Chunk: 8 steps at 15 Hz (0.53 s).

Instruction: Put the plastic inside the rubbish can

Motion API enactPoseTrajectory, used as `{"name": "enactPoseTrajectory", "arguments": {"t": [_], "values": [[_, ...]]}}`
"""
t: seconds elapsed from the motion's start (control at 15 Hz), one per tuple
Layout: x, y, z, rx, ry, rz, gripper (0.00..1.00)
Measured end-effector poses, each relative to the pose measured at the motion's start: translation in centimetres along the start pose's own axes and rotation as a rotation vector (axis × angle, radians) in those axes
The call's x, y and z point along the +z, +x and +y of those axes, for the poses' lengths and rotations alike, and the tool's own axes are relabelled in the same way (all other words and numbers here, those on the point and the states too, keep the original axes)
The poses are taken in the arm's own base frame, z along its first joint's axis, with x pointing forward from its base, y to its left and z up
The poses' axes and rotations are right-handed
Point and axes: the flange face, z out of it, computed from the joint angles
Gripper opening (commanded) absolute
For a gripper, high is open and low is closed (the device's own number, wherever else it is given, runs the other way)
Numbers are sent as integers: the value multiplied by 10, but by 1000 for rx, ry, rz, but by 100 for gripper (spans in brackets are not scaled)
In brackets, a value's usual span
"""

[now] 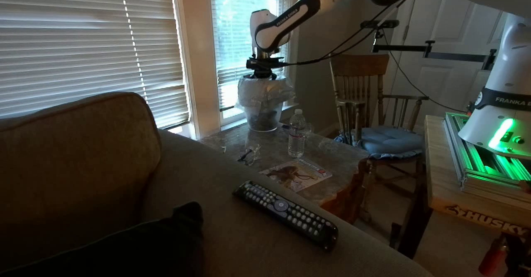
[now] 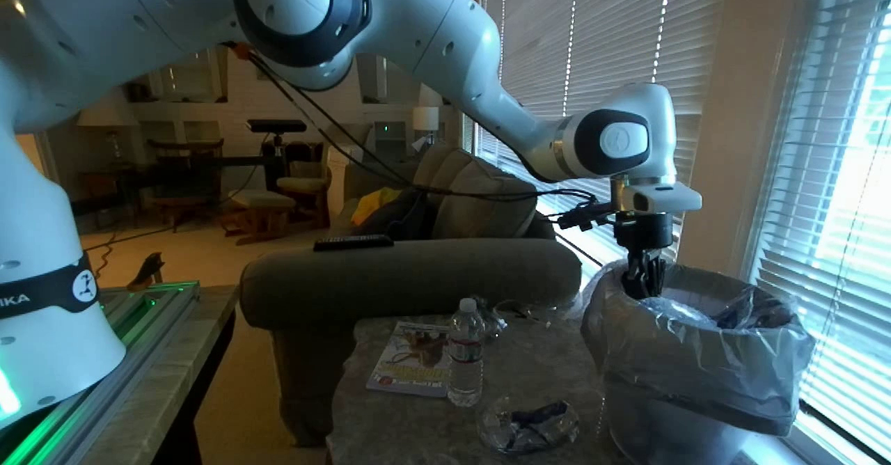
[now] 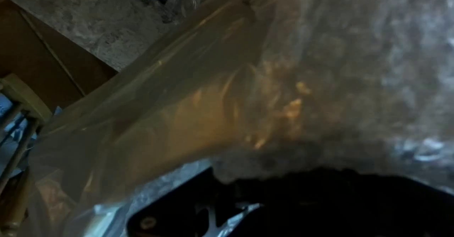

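Closest to me is a dark cushion [image 1: 166, 244] on the sofa [image 1: 74, 156], with a remote [image 1: 286, 215] resting on the armrest [image 1: 232, 237]; beyond, by the window [image 1: 236, 32], the robot's pincer [image 2: 644, 282] reaches down inside the rim of the rubbish can [image 2: 658, 429]. I'd judge this to be the letting-go step. To do it well, I'd keep the fingers [image 2: 632, 284] inside the mouth, away from the loose bag [image 2: 696, 360] lining it, spread them fully, check that nothing clings, then lift straight up so the bag isn't dragged along. The pincer is shut, but whether it is pinching something thin, I can't make out: its fingers are too dark, and the wrist view is mostly film [image 3: 159, 102]. The can's mouth surrounds the pincer, which seems nearer the edge than the middle. In an exterior view some crumpled clear plastic [image 2: 675, 310] shows in that mouth, just beside the fingertips; it could be the rubbish itself or merely a fold of bag, I can't say which.
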Motion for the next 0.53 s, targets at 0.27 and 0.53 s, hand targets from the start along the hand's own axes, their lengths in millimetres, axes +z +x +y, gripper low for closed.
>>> {"name": "enactPoseTrajectory", "arguments": {"t": [0.27,0.53], "values": [[18,4,-8,7,26,14,1],[38,4,-10,6,30,21,28]]}}
